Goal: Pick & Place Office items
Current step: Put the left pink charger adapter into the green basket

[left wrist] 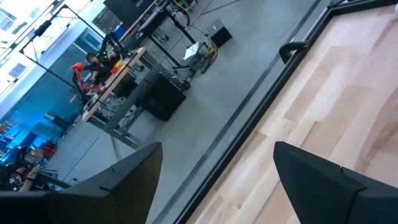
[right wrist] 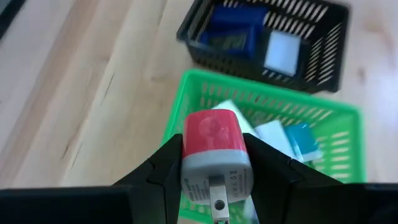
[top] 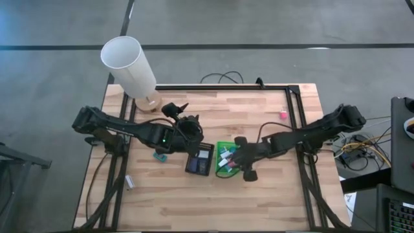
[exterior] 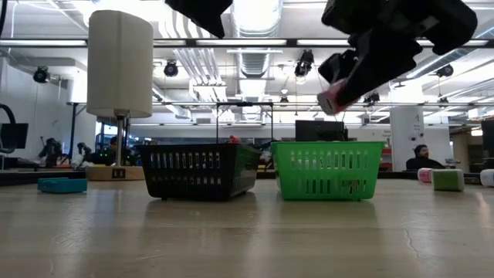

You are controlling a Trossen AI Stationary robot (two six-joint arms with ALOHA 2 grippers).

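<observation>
Wooden table bearing two baskets side by side, black basket already holding dark-blue and white pieces, green basket holding white and teal ones. Hovering over the green basket's near rim, right gripper pinching a red-and-white plug adapter, prongs pointing back toward the wrist. Lowering straight down past the rim before letting go, keeping the adapter clear of the wall, aiming for the bare patch beside the teal piece. Waiting raised near the black basket, left gripper spread and, probably, holding nothing.
</observation>
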